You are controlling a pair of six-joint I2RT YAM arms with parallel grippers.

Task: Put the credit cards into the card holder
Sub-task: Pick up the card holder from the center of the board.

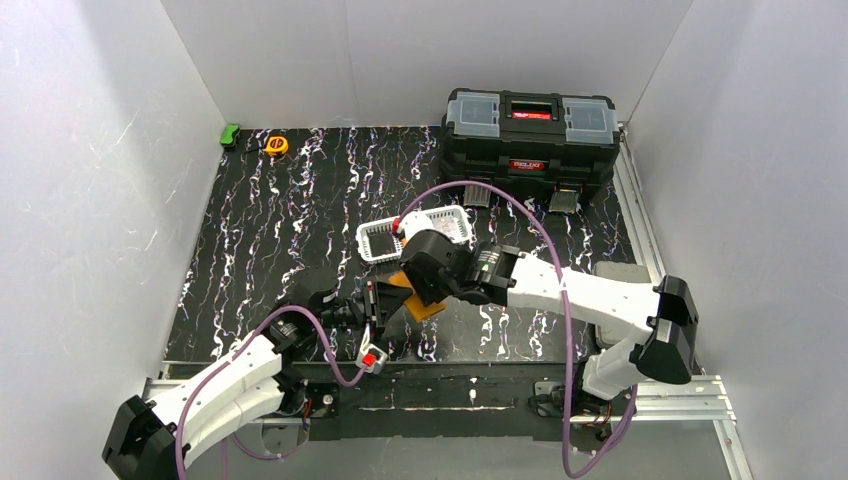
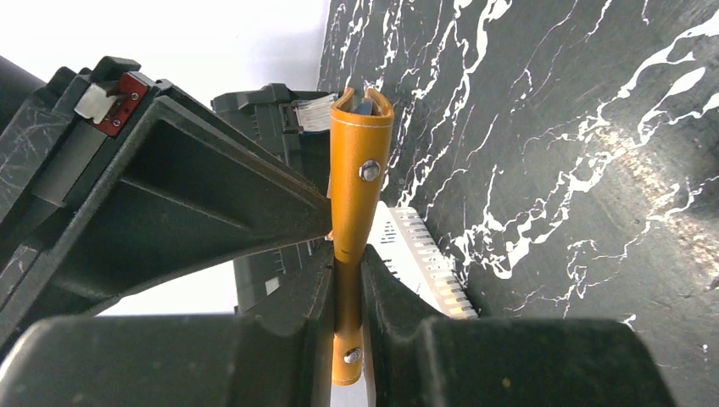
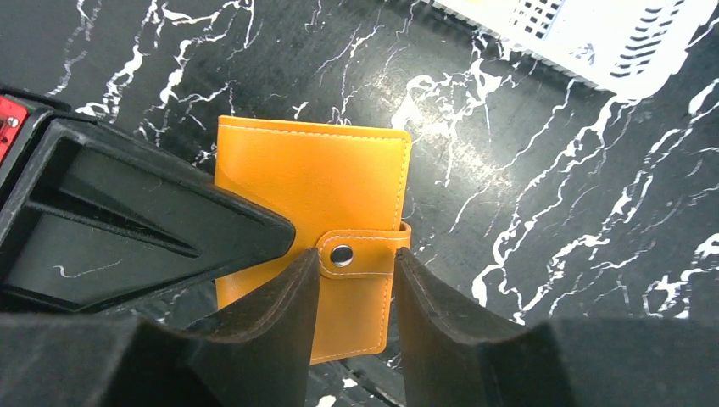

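Left wrist: card holder [image 2: 354,216] (orange) pinched edgewise

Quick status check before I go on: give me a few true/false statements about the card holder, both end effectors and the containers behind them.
1. The card holder has its snap tab fastened. True.
2. The left end effector is shut on the card holder, which shows edge-on in the left wrist view. True.
3. The card holder sits inside the white basket. False: it is outside the basket, on the arms' side of it.
4. The right end effector holds a credit card. False: its jaws stand apart on either side of the snap tab, with no card between them.
5. The black toolbox is open. False: its lid is down.
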